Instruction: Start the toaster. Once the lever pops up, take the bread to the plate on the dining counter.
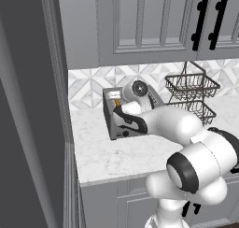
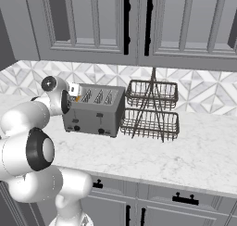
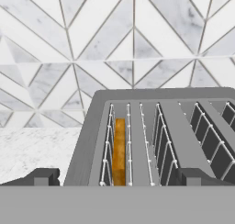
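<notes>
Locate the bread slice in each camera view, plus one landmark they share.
Left base view: bread, a small orange sliver at the toaster top, just left of the arm's wrist.
Right base view: an orange sliver in the toaster's leftmost slot, beside the wrist.
Hand view: lower centre-left, upright in the leftmost slot.
Shared landmark: the toaster itself.

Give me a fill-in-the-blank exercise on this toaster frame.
1. The bread stands in a slot of the ____.
2. The wire basket rack has ____ tiers.
3. The gripper hangs over the toaster with its jaws ____.
4. The wall behind the counter is covered in ____.

Missing words: toaster; two; open; tiles
</notes>
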